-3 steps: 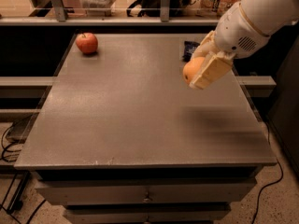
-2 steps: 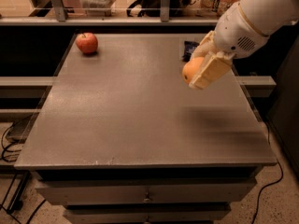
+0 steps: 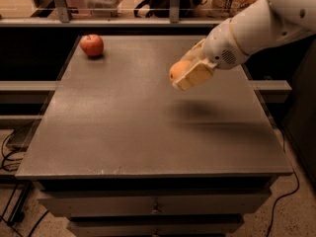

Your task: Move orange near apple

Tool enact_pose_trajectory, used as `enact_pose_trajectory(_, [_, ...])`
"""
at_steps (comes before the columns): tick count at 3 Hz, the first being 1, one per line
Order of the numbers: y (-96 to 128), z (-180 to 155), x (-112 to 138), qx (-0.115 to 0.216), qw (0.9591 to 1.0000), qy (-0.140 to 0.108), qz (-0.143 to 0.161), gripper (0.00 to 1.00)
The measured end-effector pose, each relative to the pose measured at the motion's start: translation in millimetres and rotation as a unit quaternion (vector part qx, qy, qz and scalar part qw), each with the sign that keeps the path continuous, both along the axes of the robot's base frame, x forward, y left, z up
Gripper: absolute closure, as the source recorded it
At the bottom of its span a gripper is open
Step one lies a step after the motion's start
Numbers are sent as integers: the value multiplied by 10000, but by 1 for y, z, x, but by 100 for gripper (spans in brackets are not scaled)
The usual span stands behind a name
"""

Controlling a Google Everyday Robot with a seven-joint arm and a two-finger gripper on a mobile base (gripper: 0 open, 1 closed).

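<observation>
The orange [image 3: 177, 70] is round and plain, held between the cream fingers of my gripper [image 3: 186, 72], which is shut on it and carries it above the grey table, right of centre. The white arm reaches in from the upper right. The apple [image 3: 92, 45], small and red with a dark stem, sits on the table at the far left corner, well to the left of the gripper.
The grey table top [image 3: 123, 117] has drawers below its front edge. A shelf rail with metal posts [image 3: 59, 4] and cluttered items runs behind the table. Cables [image 3: 10, 152] lie on the floor at the left.
The gripper with the orange has moved left toward the table's middle. The apple has not moved.
</observation>
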State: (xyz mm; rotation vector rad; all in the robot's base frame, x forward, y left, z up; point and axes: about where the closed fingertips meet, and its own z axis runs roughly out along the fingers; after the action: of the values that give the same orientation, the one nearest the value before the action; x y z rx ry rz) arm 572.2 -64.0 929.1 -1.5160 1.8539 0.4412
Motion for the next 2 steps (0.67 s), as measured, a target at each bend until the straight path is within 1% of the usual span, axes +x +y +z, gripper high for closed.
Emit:
enact_pose_trajectory(1, [39, -18, 39, 510, 9985, -89, -150, 100])
enact_pose_trajectory(2, [77, -30, 75, 852, 9959, -185, -231, 100])
